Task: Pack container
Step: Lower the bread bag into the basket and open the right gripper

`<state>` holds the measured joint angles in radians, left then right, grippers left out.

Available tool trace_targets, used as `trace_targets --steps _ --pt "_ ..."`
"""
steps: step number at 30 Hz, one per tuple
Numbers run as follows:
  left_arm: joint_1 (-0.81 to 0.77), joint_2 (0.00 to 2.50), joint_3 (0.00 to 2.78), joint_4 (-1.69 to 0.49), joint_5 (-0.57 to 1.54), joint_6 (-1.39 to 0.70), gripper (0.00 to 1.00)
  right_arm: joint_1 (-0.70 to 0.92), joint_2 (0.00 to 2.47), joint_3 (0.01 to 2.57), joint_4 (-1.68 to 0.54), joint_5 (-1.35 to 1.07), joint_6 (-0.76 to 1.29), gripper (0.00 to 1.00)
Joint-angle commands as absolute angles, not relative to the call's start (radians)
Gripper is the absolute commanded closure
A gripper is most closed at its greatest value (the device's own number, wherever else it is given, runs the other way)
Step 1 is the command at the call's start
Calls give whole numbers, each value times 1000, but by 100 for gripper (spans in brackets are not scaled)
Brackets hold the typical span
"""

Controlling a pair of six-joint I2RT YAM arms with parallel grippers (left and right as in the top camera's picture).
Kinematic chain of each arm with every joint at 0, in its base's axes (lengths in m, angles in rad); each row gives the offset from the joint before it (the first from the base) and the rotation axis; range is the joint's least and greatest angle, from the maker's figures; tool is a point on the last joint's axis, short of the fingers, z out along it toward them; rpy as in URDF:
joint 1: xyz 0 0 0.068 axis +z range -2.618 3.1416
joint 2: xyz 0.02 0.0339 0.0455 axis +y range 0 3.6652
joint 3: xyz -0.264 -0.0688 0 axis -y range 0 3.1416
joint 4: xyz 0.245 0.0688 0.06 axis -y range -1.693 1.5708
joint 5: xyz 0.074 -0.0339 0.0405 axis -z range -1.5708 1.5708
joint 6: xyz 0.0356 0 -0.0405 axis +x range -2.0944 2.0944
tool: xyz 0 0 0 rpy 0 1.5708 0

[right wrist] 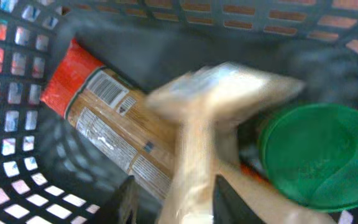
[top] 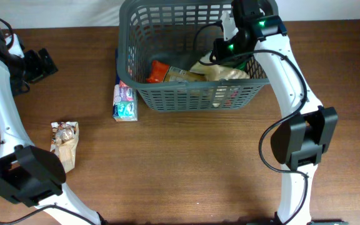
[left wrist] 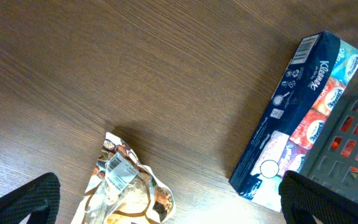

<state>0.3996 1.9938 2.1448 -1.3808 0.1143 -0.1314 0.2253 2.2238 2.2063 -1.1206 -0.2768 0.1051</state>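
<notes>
Container (top: 186, 100): set at the desk's (top: 199, 162) far edge, centre, with tissue box (top: 125, 103) just beside its left wall.
Right gripper (top: 227, 50): lowered inside it, jaws opening to release blurred beige packet (right wrist: 216, 93).
Left gripper (top: 41, 62): jaws spread wide, nothing held, far left.
Inside: red-brown packet (right wrist: 104, 118), green lid (right wrist: 319, 155).
Snack packet (top: 64, 144): laid on desk, left.

Big dark grey plastic basket (top: 186, 99), rectangular, with slotted lattice walls and a solid rim. It sits upright on the wooden table, at the far edge and a bit right of centre, with its top end cut off in the overhead view. It's partly filled: a red-ended pack (top: 158, 72) and a tan bag (top: 220, 72) are inside.
</notes>
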Motion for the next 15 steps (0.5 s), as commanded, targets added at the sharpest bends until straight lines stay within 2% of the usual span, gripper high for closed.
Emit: trace_targets --steps 1,10,12,13,14,15 --pt "400 2005 2148 -1380 104 -115 1 231 2218 2203 -1115 -272 104 65" --pt "400 2005 2148 -1380 104 -115 1 228 2217 2230 -1109 -291 105 59" --pt "400 2005 2148 -1380 104 -115 1 227 2217 2287 -1128 -318 105 53" --pt "400 2005 2148 -1380 104 -115 1 227 2217 2352 -1152 -321 105 35" --pt "400 2005 2148 -1380 104 -115 1 223 2217 2442 -1190 -317 105 12" --pt "400 2005 2148 -1380 104 -115 1 220 2217 2491 -1213 -312 105 1"
